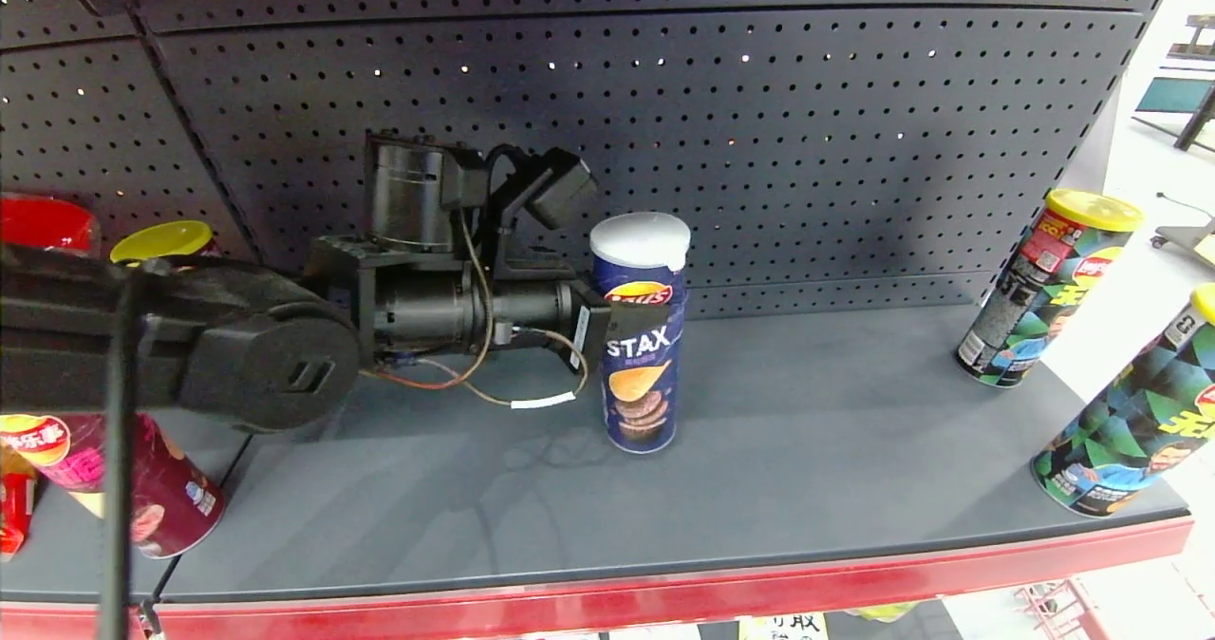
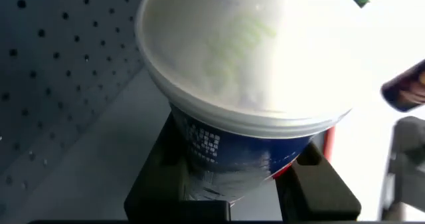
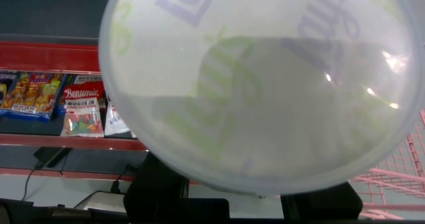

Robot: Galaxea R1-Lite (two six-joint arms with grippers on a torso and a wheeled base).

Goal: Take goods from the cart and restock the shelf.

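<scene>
My left gripper (image 1: pixel 626 320) is clenched on the blue can (image 1: pixel 641 374), one black finger (image 2: pixel 159 184) on each side of the body below the lid. The can stands on the grey shelf (image 1: pixel 835 431), about mid-depth and a little left of centre. It is well apart from the two green cans (image 1: pixel 1044 289) at the right end and from the maroon can (image 1: pixel 142 488) at the left.

My right gripper (image 3: pixel 236 201) looks to be grasping a second, clear-lidded can (image 3: pixel 265 84). That can is held off the shelf, with lower shelves of snack packets (image 3: pixel 80 111) and pink wire (image 3: pixel 405 184), probably the cart, behind it.

As I judge it, one item is placed but not yet released. The second waits in the other arm, and a wide bare stretch of deck runs between the blue can and the green ones.

The blue can is upright, with its long axis vertical, its white lid up and its printed face turned out toward the aisle. Its base appears to sit flat on the deck. The second can's lid faces my right wrist camera, so its long axis runs away from the lens. I cannot tell how it tilts against the room.
</scene>
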